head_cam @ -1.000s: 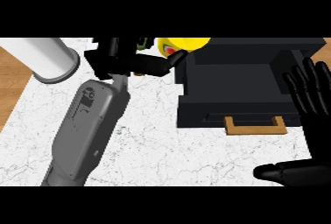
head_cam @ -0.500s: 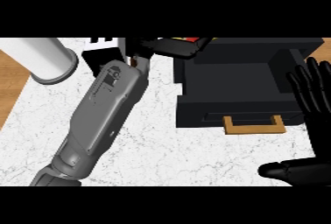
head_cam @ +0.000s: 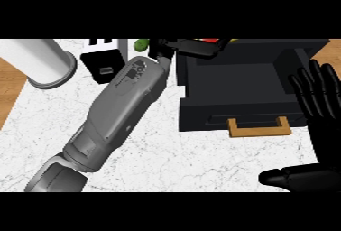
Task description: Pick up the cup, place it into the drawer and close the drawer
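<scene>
Drawer open, left robot hand curled round cup above it, right robot hand spread

The left forearm is a smooth grey shell with small dark marks. The left robot hand and right robot hand are black.

This looks like a kitchen, with a white marble worktop and an open black drawer.

No legible text; small mark on left forearm, perhaps logo.
</scene>
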Controlling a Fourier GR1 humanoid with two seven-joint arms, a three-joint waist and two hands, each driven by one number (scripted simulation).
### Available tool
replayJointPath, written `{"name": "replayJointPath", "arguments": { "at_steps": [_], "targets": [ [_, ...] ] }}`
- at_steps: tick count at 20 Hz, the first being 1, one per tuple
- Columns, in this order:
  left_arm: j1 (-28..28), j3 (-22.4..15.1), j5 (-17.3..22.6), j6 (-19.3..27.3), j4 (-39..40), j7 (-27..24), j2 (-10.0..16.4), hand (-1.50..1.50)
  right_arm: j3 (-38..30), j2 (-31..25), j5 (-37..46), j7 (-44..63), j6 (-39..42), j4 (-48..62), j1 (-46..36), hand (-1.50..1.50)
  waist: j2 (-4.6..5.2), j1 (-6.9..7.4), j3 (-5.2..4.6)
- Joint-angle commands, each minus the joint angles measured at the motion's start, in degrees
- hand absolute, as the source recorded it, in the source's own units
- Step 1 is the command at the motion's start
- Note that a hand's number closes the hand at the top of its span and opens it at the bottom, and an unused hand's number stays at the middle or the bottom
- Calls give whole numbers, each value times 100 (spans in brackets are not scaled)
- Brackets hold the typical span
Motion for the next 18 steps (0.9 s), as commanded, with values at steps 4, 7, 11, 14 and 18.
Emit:
{"name": "replayJointPath", "arguments": {
  "at_steps": [4,7,11,14,18],
  "targets": [
    [-396,-598,643,93,937,-207,-1,150,-71,-90,-51,171,-46,143,-365,-150,23,-70,0],
    [-609,-936,766,249,1321,-364,-1,150,-109,-156,-244,-133,270,185,-137,-150,72,-273,6],
    [-559,-1268,990,145,1533,-526,-1,150,36,-99,-232,23,241,106,-143,-150,99,-347,5],
    [-540,-1802,1241,540,1292,-298,-1,150,55,-92,-134,67,146,296,-421,-150,89,-357,5],
    [-786,-2077,1055,580,1720,-25,-1,150,120,43,-33,-164,113,149,-179,-150,96,-378,9]
  ]
}}
